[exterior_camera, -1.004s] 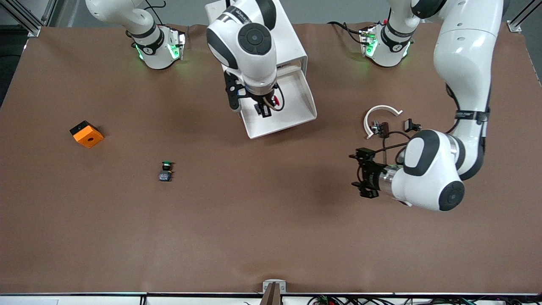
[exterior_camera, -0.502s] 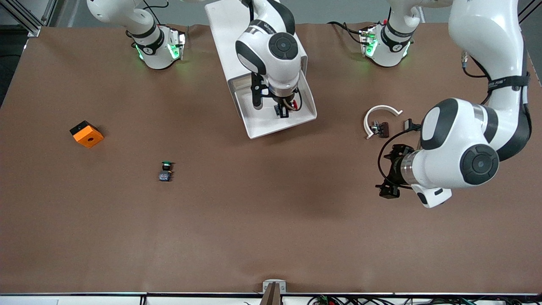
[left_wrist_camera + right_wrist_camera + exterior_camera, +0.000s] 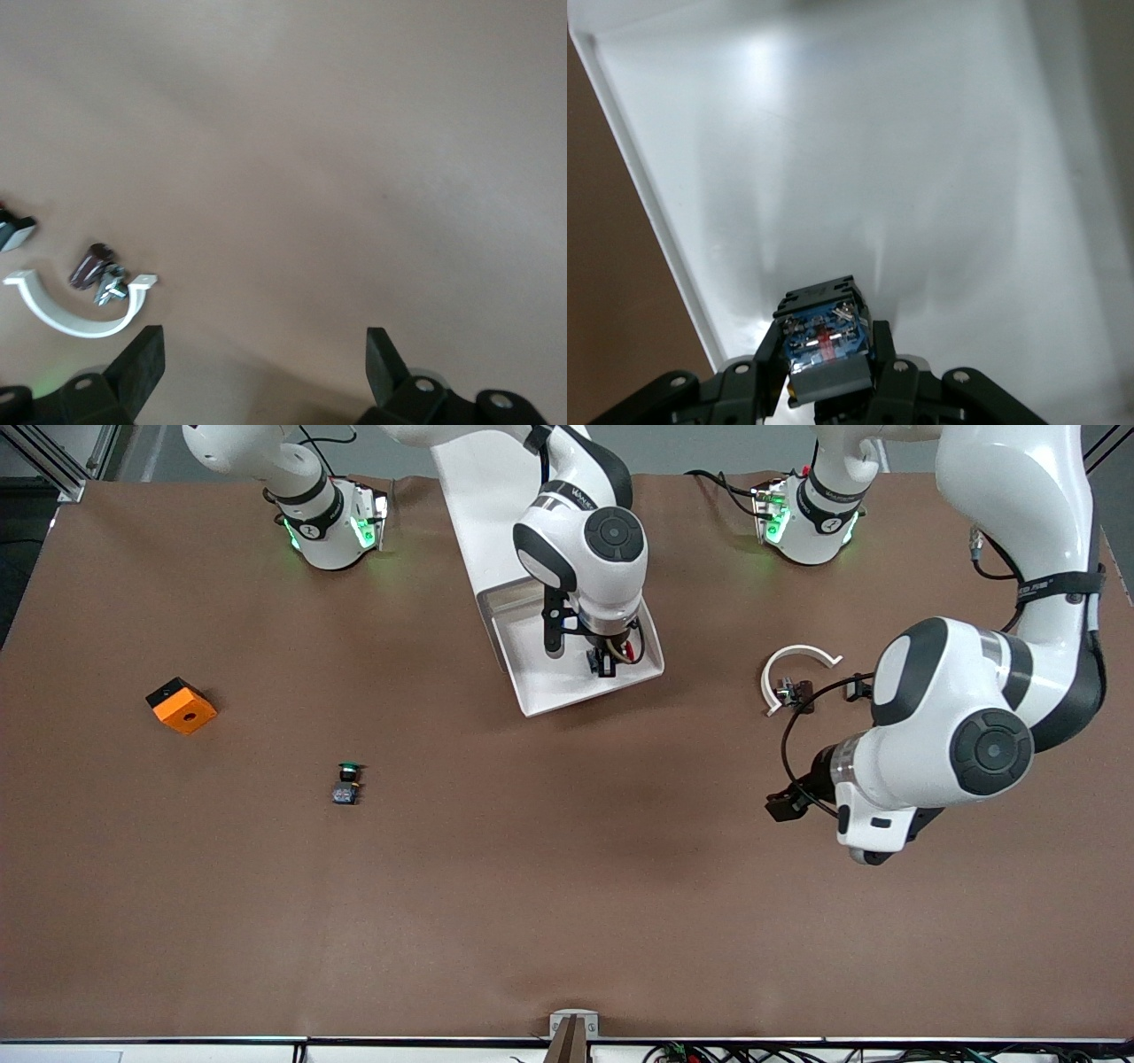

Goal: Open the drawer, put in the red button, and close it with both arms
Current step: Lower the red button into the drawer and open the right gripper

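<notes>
We hold the red button (image 3: 822,341) over the open drawer (image 3: 540,691).
Our right gripper (image 3: 605,662) clamps it; our left gripper (image 3: 261,372) hangs spread wide above bare table (image 3: 567,886).

A wide, shallow white tray drawer (image 3: 567,677) stands pulled out from a white boxy cabinet (image 3: 483,487) that sits at the robots' edge of the brown table, between the two arm bases. The open drawer reaches toward the front camera at a slant, its low front lip nearest that camera and its smooth white floor (image 3: 921,177) bare. A tiny push button with a red cap (image 3: 631,652) and a grey-blue blocky base (image 3: 824,341) is gripped between the black fingers of the right gripper (image 3: 607,662), over the drawer's floor.
</notes>
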Available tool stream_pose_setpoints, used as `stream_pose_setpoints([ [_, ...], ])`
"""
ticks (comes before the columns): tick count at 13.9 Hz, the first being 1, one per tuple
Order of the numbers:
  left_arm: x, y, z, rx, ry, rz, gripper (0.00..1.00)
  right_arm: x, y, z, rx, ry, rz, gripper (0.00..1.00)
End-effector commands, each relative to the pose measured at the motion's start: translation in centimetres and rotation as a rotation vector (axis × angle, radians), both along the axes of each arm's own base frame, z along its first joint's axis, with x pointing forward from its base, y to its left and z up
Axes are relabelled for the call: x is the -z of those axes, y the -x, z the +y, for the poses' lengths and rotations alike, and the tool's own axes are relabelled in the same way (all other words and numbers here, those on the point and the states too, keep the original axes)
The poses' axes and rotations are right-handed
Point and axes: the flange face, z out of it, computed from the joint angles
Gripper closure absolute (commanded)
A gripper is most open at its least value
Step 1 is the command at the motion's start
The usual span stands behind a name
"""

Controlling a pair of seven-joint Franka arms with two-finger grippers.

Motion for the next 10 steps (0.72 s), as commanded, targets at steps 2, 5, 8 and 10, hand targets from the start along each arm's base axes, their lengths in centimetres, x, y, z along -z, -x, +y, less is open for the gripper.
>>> stream_pose_setpoints([
  [2,1.6,2.4,-4.2,0.084,0.026,-0.068,0.0,0.6,-0.1,0.7,0.041,0.012,-0.01,1.0],
  [5,6.4,5.6,-8.3,0.147,0.063,-0.115,0.0,0.4,-0.1,0.8,0.043,0.01,-0.01,1.0],
  [8,11.0,9.8,-10.7,0.191,0.093,-0.172,0.0,0.0,-0.3,0.9,0.0,-0.001,-0.015,0.04],
  [10,12.1,12.0,-12.8,0.235,0.107,-0.147,0.0,-1.2,-1.0,0.8,-0.009,-0.017,-0.018,0.0],
])
